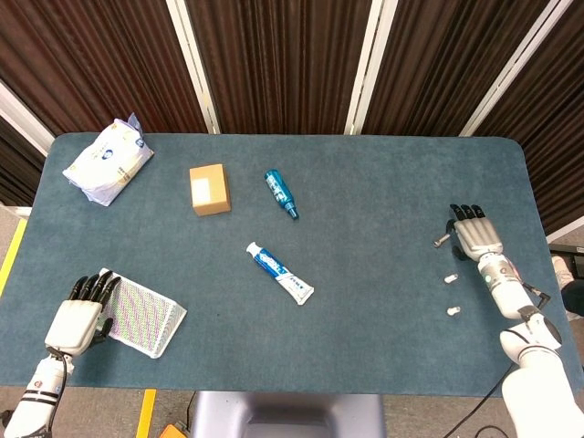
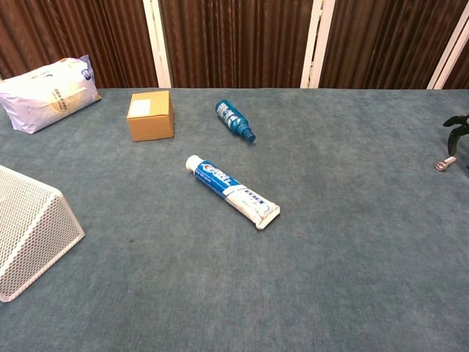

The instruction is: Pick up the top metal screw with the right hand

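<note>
Three small metal screws lie in a column at the right of the table. The top screw (image 1: 442, 241) (image 2: 444, 163) is the farthest back; the middle screw (image 1: 450, 278) and the bottom screw (image 1: 453, 311) lie nearer the front. My right hand (image 1: 474, 234) hovers just right of the top screw, fingers spread, holding nothing. Only its dark fingertips (image 2: 456, 122) show at the right edge of the chest view, above the screw. My left hand (image 1: 80, 311) rests at the front left against the mesh basket (image 1: 141, 315), holding nothing.
A toothpaste tube (image 1: 279, 273) lies mid-table. Behind it are a blue bottle (image 1: 281, 192) and a cardboard box (image 1: 210, 189). A white bag (image 1: 109, 161) sits at the back left. The table's right edge runs to the right of my right hand.
</note>
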{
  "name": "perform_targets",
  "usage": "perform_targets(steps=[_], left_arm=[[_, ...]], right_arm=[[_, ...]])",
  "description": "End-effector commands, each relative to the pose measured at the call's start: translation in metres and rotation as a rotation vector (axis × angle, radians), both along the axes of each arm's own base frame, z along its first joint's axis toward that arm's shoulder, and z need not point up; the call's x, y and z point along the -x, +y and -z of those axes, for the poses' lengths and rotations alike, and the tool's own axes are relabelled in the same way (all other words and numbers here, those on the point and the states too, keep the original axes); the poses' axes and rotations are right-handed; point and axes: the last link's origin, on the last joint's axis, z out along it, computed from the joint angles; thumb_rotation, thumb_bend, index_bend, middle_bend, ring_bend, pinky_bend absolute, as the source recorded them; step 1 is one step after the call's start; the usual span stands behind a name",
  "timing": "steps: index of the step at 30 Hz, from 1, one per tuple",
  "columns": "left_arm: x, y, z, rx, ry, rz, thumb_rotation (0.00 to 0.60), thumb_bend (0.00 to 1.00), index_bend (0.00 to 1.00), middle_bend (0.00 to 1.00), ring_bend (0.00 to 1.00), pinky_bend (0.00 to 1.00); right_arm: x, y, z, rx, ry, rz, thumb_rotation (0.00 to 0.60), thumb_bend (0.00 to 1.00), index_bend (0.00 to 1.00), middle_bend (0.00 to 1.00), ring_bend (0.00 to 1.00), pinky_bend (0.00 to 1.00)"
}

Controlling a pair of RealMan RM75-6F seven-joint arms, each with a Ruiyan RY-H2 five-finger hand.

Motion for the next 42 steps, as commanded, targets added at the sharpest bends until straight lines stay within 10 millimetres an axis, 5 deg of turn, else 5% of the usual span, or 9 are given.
perform_targets(steps=[1, 42], left_arm=[[0.0, 0.0, 0.0, 0.0, 0.0, -0.003, 0.6, 0.48, 0.0, 0.0, 0.0, 0.08], [0.002, 0.0, 0.0, 0.019, 0.01, -0.032, 0.6, 0.48, 0.0, 0.0, 0.0, 0.08]], right_arm=[[-0.001, -0.001, 0.001, 0.0, -0.001, 0.001, 0.6, 0.46, 0.47, 0.14, 0.0, 0.08], [-0.001, 0.003, 0.013, -0.018, 0.029, 0.006, 0.6, 0.46, 0.6, 0.16, 0.0, 0.08]])
